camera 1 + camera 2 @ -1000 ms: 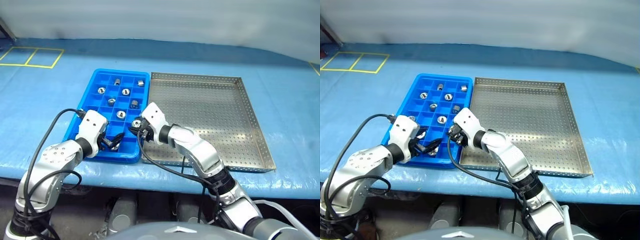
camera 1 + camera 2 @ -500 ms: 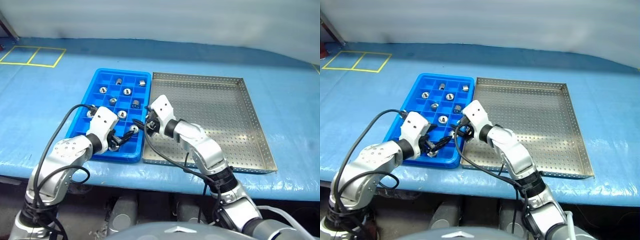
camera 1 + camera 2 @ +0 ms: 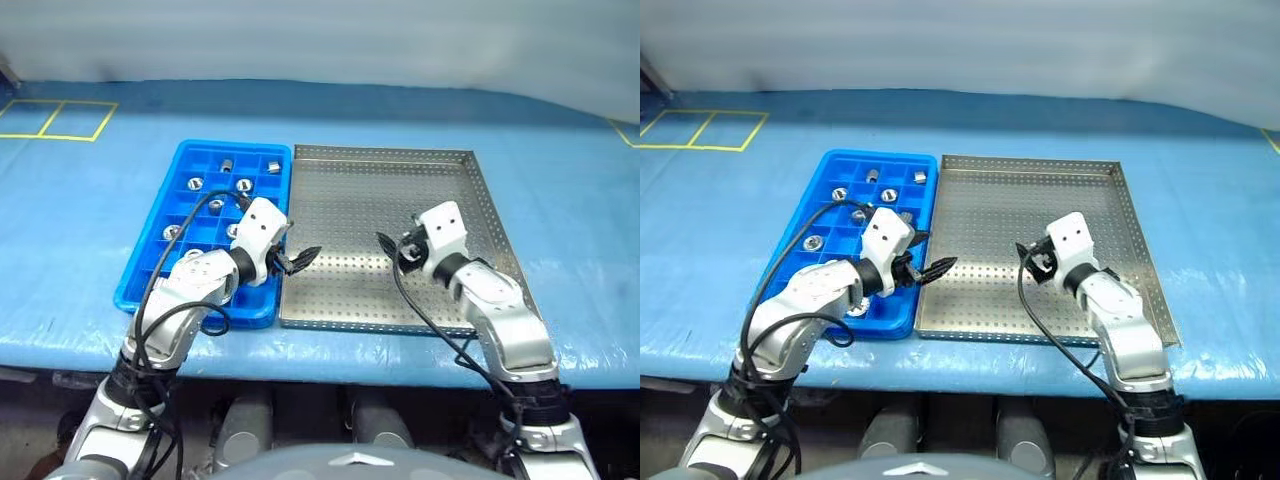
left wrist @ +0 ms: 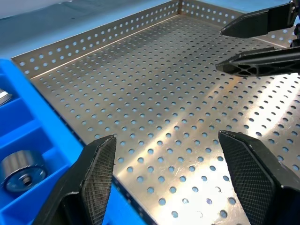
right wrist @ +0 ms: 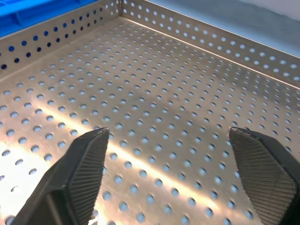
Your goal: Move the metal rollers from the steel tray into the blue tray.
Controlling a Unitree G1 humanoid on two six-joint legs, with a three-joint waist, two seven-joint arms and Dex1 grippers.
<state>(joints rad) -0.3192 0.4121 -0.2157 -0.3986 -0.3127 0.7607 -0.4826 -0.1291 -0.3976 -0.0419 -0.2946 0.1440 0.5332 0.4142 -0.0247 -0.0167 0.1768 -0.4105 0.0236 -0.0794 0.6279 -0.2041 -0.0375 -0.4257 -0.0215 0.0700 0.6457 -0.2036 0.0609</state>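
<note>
1. The counter (image 3: 90, 190) is covered in a blue sheet and carries both trays side by side, touching along one edge.
2. The steel tray (image 3: 440, 330) lies on the robot's right. As far as its perforated floor shows, it is bare, with no rollers on it.
3. The blue tray (image 3: 135, 275) lies on the robot's left, its long axis running away from the robot.
4. The right gripper (image 3: 391, 247) hovers low over the steel tray's middle, fingers spread wide and holding nothing, pointing toward the blue tray.
5. The left gripper (image 3: 297, 259) reaches across the shared edge so its tips hang just over the steel tray's near-left floor. Its fingers are also spread and hold nothing.
6. The metal rollers (image 3: 243, 184) sit in the blue tray's compartments, mostly toward the far end, one to a cell. Several stand on end with the dark centre hole facing up, so their short axis is vertical. At least one in the far row looks to lie on its side.
7. Judging by the bare steel floor, the transfer looks finished or nearly so. The step in hand seems to be a retreat, so draw both grippers back from the blue tray, keep the fingers apart and clear of each other, and avoid nudging the blue tray.
</note>
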